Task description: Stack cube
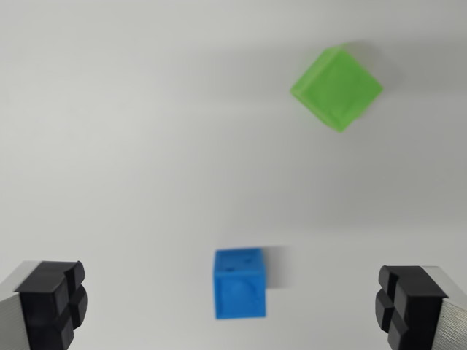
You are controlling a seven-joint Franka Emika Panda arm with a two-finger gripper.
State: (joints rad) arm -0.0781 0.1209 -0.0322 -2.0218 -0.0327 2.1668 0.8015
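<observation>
The fingers [233, 306] stand wide open and hold nothing. The blue cube [239, 284] lies between them on the white table [109, 146], the green cube [337, 89] well apart.

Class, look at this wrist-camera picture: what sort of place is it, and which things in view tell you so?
Probably a robot test bench: a bare white tabletop, two small plastic blocks, the blue cube and green cube, and the open gripper.

Plain white tabletop [146, 146] under soft, even light, faint shadows.
</observation>
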